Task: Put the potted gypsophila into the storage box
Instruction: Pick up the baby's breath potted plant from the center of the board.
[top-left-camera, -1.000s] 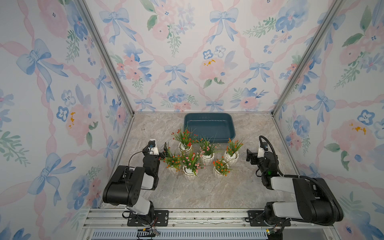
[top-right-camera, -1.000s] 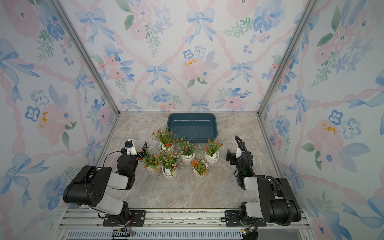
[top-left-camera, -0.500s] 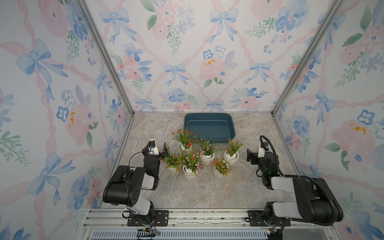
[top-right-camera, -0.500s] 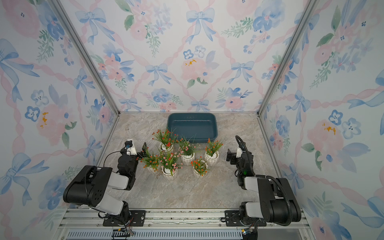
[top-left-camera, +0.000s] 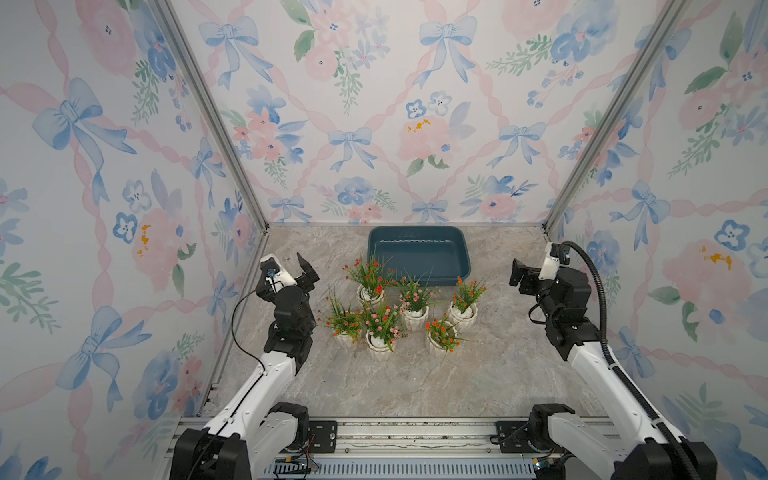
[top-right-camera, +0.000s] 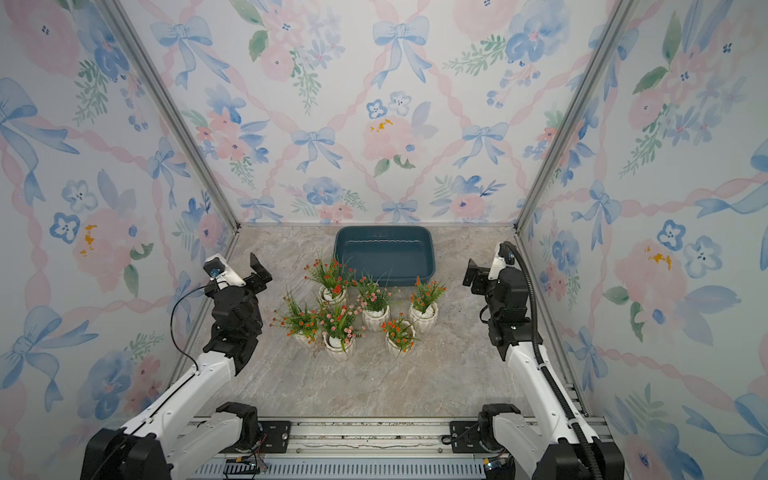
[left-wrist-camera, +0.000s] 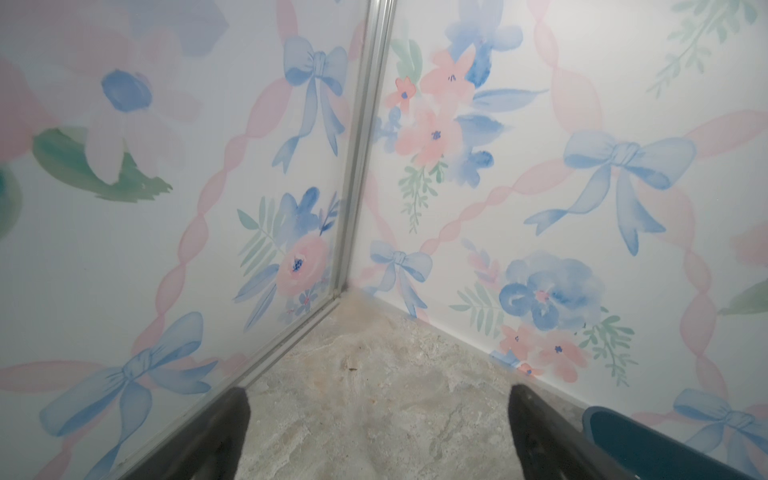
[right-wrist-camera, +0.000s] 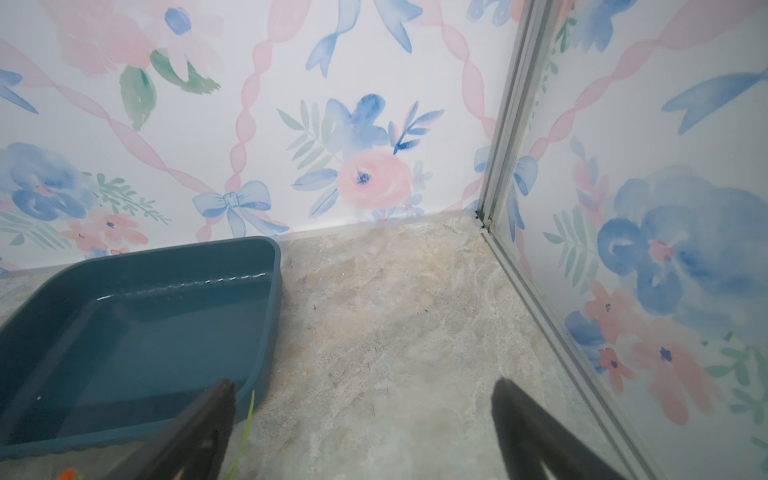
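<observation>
The left gripper (left-wrist-camera: 378, 399) and right gripper (right-wrist-camera: 365, 388) gape wide, holding nothing; six flower pots (top-left-camera: 415, 319) cluster beside the blue box (top-left-camera: 415, 255).

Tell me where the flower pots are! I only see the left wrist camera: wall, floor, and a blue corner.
Observer: Six potted gypsophila stand clustered on the robot's side of the storage box.
Kid: Is anything inside the box?
Observer: No, it is empty.
Kid: What's the other arm doing?
Observer: The right end effector hangs open and empty, to the pots' right.
</observation>
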